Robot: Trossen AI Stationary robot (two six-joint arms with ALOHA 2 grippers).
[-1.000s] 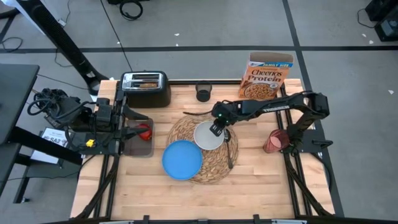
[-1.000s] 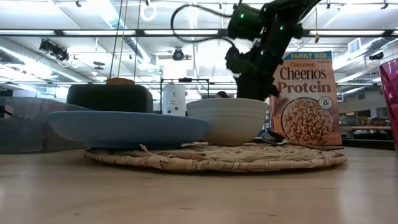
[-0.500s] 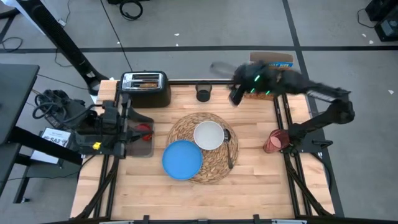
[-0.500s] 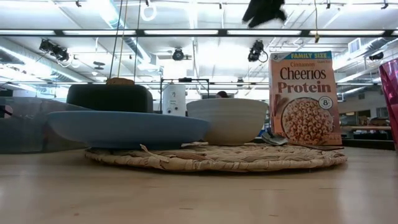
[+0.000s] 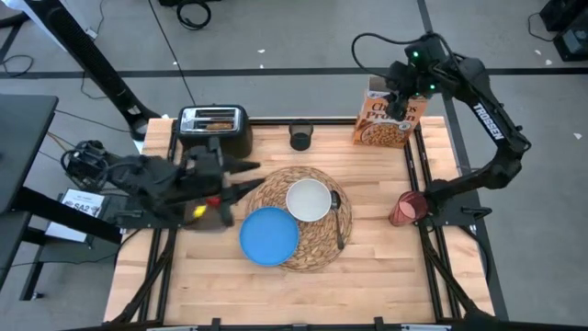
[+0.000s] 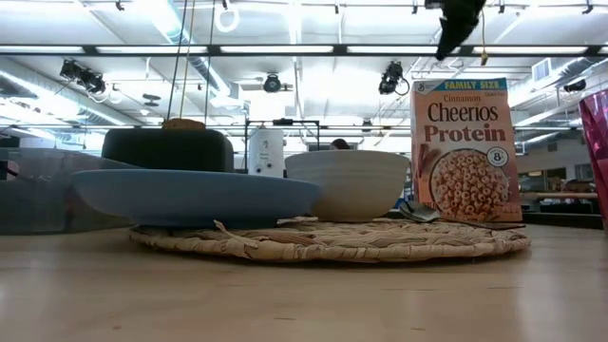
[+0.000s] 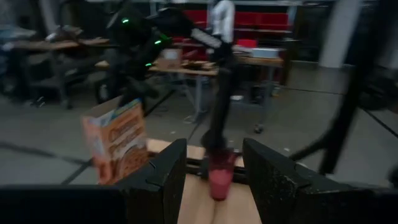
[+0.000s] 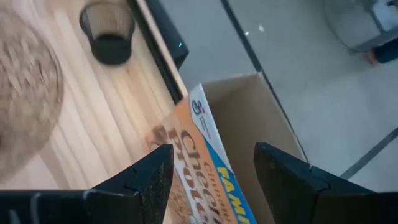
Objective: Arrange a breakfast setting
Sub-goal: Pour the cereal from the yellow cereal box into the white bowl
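Note:
The round straw placemat (image 5: 317, 241) lies mid-table. The white bowl (image 5: 308, 199) stands on it. The blue plate (image 5: 269, 235) rests over its near left edge, and the dark spoon (image 5: 338, 226) lies on its right part. The red cup (image 5: 404, 209) stands at the right. The toast slice (image 5: 217, 117) sits in the black toaster's slot. The red apple (image 5: 214, 196) is mostly hidden under my left arm. My left gripper (image 5: 250, 176) is open and empty, left of the placemat, pointing right. My right gripper (image 5: 400, 99) is open and empty, just above the cereal box.
An open Cheerios box (image 5: 390, 118) stands at the far right edge, its open top showing below my right gripper's fingers (image 8: 249, 118). A small black cup (image 5: 299, 137) stands at the far edge beside the toaster (image 5: 216, 131). Bare wood lies along the near edge.
My right gripper has risen from beside the white bowl and swung up toward the far right, ending just over the cereal box. The bowl stays on the placemat. My left gripper has moved from over the clear container at the left toward the placemat.

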